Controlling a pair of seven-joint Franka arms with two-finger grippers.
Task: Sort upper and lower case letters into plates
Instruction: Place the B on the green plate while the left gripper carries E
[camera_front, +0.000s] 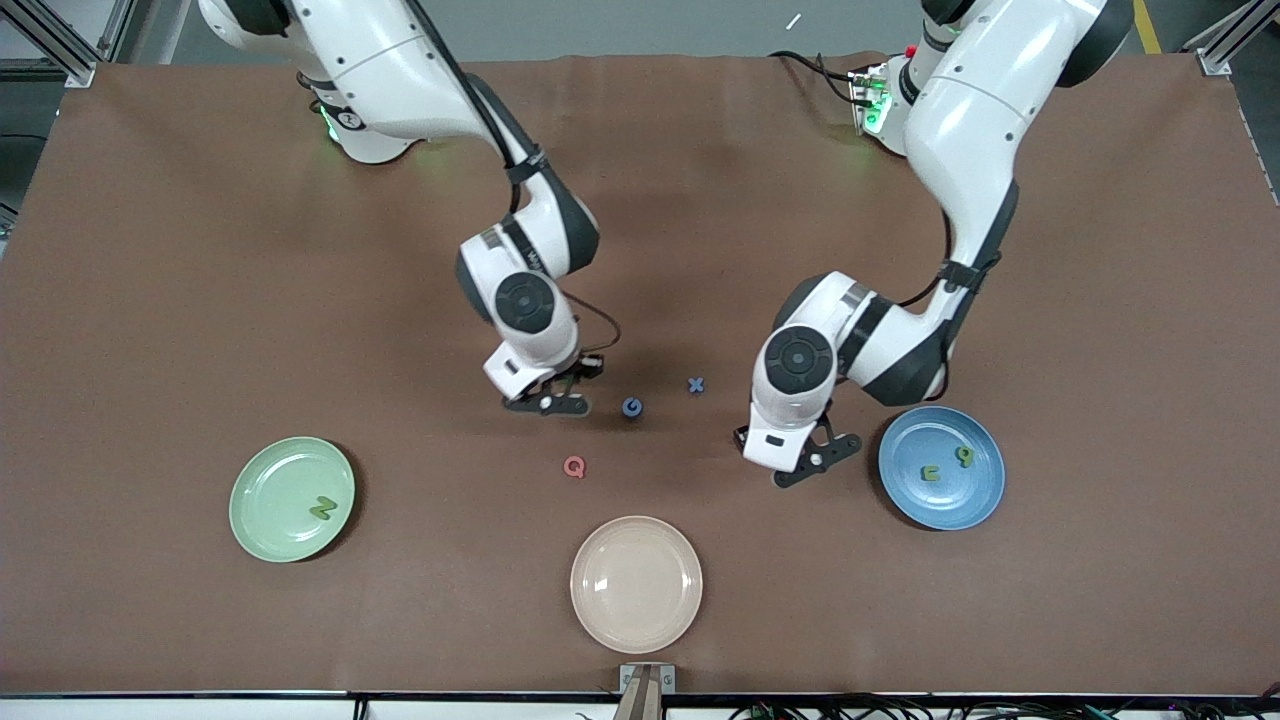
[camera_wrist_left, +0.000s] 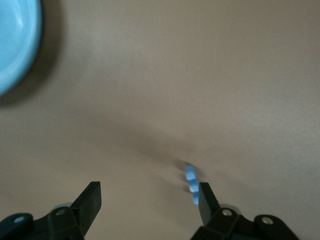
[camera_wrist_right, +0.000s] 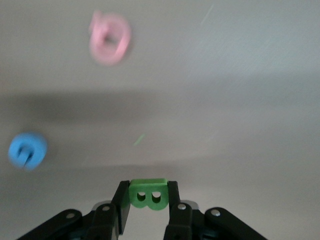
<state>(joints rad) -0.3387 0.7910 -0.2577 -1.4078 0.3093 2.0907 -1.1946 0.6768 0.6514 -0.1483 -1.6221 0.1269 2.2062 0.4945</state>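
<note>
Pale green round glossy plate (camera_front: 291, 499): toward right arm's end, holds green letter N (camera_front: 322, 508).
Blue round glossy plate (camera_front: 941, 467): just beside left gripper (camera_front: 815, 462), holds two small green letters (camera_front: 946, 465).
Right gripper (camera_wrist_right: 148, 206): clamped on green block letter B (camera_wrist_right: 148, 195), just beside blue letter G (camera_front: 632, 407) and pink letter Q (camera_front: 574, 467).
Left gripper: jaws wide, nothing held, near blue letter X (camera_front: 696, 384).
Cream-beige round plate (camera_front: 636, 584): nearest the front camera.

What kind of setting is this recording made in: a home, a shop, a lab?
Most likely a robotics lab. Two arms are mounted at a table under a brown cloth, aluminium framing stands at its corners, and the only things laid out are plates such as the cream-beige plate and small foam letters.
</note>
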